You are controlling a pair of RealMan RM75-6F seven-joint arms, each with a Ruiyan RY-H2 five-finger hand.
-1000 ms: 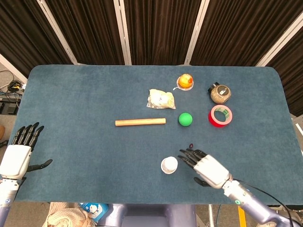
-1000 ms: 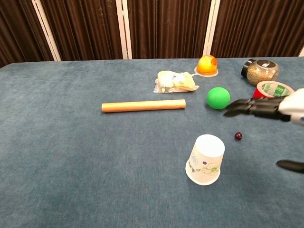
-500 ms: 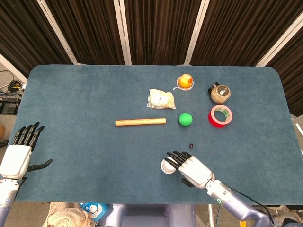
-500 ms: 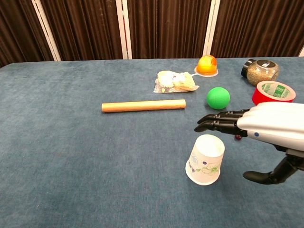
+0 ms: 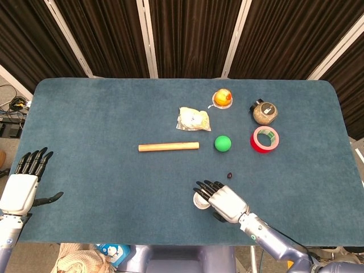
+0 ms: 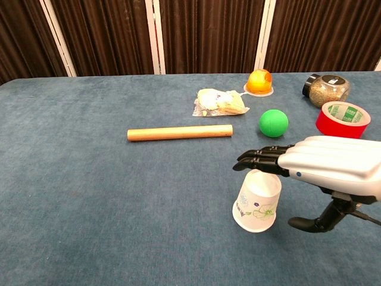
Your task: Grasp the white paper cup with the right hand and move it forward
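Note:
The white paper cup [image 6: 257,203] stands upside down near the table's front edge, printed with small flowers; in the head view the cup [image 5: 199,200] is mostly covered. My right hand [image 6: 321,164] hovers flat over it, fingers stretched left above the cup's top and thumb hanging down to the cup's right, apart from it. The right hand [image 5: 222,200] holds nothing. Far to the left, over the table's left edge near the front corner, my left hand [image 5: 23,182] stays open and empty.
A wooden dowel [image 5: 168,147] lies mid-table. Behind the cup are a green ball [image 5: 222,143], a small dark bead [image 5: 230,174], a red tape roll [image 5: 265,139], a grain jar [image 5: 264,112], a plastic bag [image 5: 193,119] and an orange fruit [image 5: 222,98].
My right hand has slid left from beside the cup to above it, its fingers now reaching over the cup's top. The cup and the left hand have not moved.

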